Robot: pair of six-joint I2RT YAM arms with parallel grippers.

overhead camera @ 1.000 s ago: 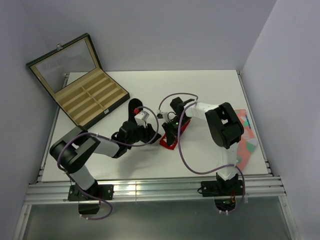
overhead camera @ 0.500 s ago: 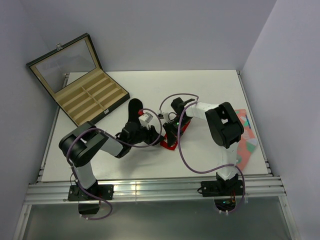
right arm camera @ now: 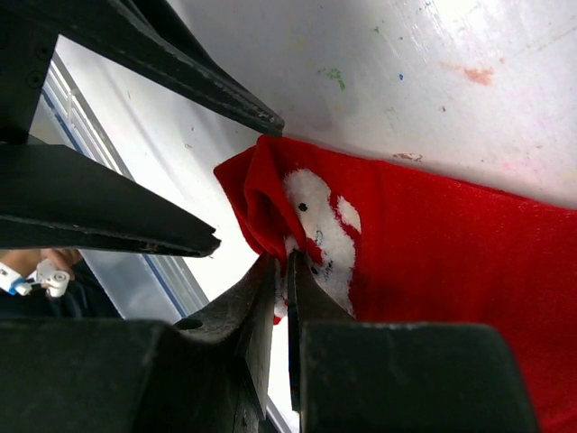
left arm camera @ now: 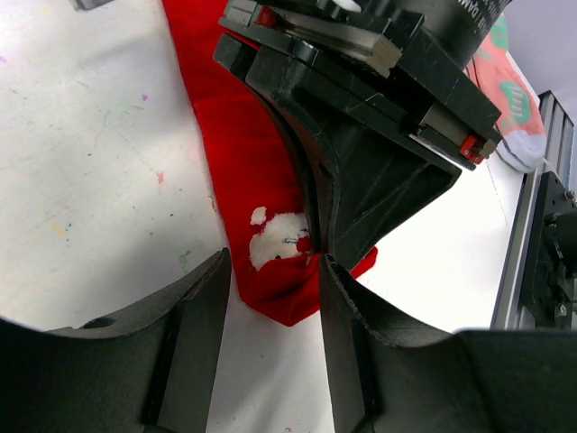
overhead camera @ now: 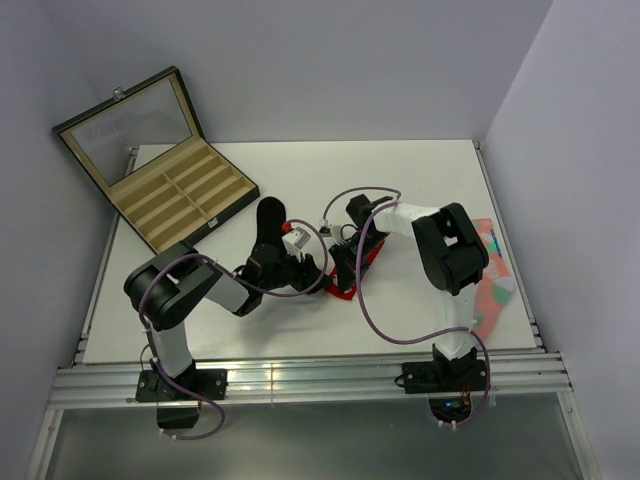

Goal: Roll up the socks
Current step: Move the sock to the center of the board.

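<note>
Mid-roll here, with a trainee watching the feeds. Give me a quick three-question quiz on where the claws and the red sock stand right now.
1. True or false: the right claw is pinched shut on the white-patterned end of the red sock.
2. Where does the open compartment case sit in the top view? A) far left, B) near right, C) between the two arms.
3. Fill in the blank: the left claw straddles the sock's tip with its jaws ____.

Key: 1 true; 2 A; 3 open.
</note>
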